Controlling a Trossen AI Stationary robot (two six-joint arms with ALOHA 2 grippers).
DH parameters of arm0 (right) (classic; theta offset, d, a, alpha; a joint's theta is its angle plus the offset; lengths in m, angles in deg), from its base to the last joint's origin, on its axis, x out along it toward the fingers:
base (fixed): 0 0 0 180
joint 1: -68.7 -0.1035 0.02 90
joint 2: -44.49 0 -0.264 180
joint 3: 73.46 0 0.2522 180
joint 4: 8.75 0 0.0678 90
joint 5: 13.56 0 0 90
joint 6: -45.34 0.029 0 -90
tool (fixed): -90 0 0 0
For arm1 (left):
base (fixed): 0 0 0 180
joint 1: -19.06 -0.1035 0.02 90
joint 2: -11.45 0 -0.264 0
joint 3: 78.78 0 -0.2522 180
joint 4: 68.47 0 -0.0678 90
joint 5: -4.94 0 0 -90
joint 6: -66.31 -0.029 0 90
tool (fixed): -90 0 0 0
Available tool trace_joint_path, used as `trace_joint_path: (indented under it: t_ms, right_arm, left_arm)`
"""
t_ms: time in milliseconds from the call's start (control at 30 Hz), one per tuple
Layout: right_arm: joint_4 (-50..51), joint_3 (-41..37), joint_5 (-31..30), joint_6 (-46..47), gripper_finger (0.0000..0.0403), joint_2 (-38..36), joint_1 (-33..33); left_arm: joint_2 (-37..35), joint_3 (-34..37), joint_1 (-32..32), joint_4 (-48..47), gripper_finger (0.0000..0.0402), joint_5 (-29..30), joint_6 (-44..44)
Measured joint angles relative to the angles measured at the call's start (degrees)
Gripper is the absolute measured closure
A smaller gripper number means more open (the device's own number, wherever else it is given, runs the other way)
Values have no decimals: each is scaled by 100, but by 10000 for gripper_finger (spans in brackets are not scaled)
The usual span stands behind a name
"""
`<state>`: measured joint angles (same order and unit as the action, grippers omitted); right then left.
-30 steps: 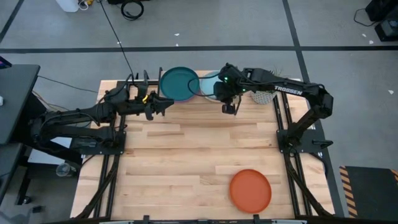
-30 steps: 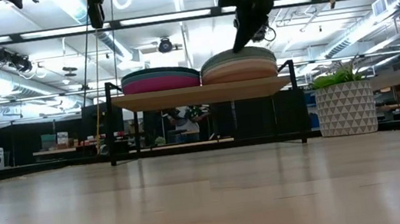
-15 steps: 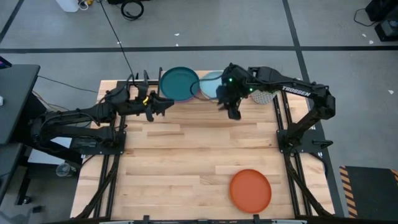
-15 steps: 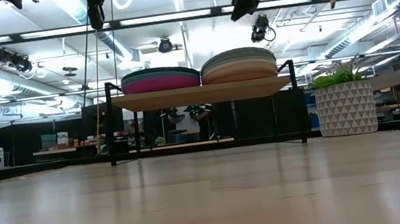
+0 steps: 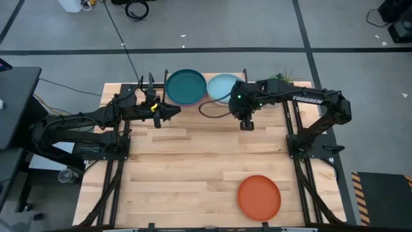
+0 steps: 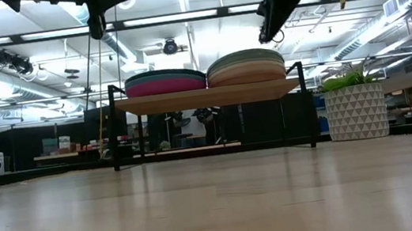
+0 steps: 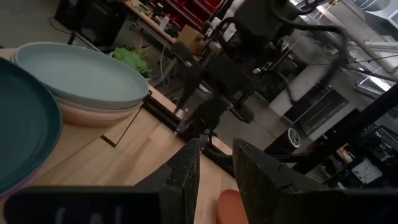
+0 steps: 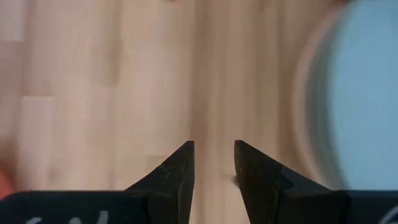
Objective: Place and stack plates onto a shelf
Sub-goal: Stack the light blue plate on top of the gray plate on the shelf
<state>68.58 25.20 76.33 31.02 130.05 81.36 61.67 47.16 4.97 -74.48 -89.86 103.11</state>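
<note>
Plates sit in two stacks on the shelf (image 6: 207, 97) at the surface's far edge: dark teal plate (image 5: 185, 86) topping one, pale blue plate (image 5: 223, 86) the other. An orange plate (image 5: 259, 196) lies near the front edge. Left gripper (image 5: 168, 111) and right gripper (image 5: 246, 124) hover empty, jaws narrowly parted.

A grey floor (image 5: 257, 26) crossed by dark seam lines surrounds the light wooden counter (image 5: 193, 167). A black cable (image 5: 119, 32) runs across the floor toward the counter, and a dark desk (image 5: 16, 103) stands off to one side. From counter height, long strip lights (image 6: 177, 17) and pipes hang under a high ceiling. A white patterned pot (image 6: 356, 112) holding a green plant (image 6: 349, 78) sits at the counter's far edge, with dark workstations beyond it.
</note>
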Motion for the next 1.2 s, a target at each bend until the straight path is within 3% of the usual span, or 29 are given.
trace_joint_path:
  t_ms: [400,733,867,1200]
  right_arm:
    - [-746,-370,-174,-562,283,-27,801]
    - [-823,-422,-399,-365,283,-320,770]
    - [-1151,-422,-815,-378,285,-448,741]
    - [-1751,-862,-473,-625,302,21,1341]
  left_arm:
    - [0,0,2,6,299,-144,28]
    - [-7,0,9,34,299,-431,462]
    - [-7,0,9,198,299,-444,501]
    - [-7,-2,6,338,299,-341,604]
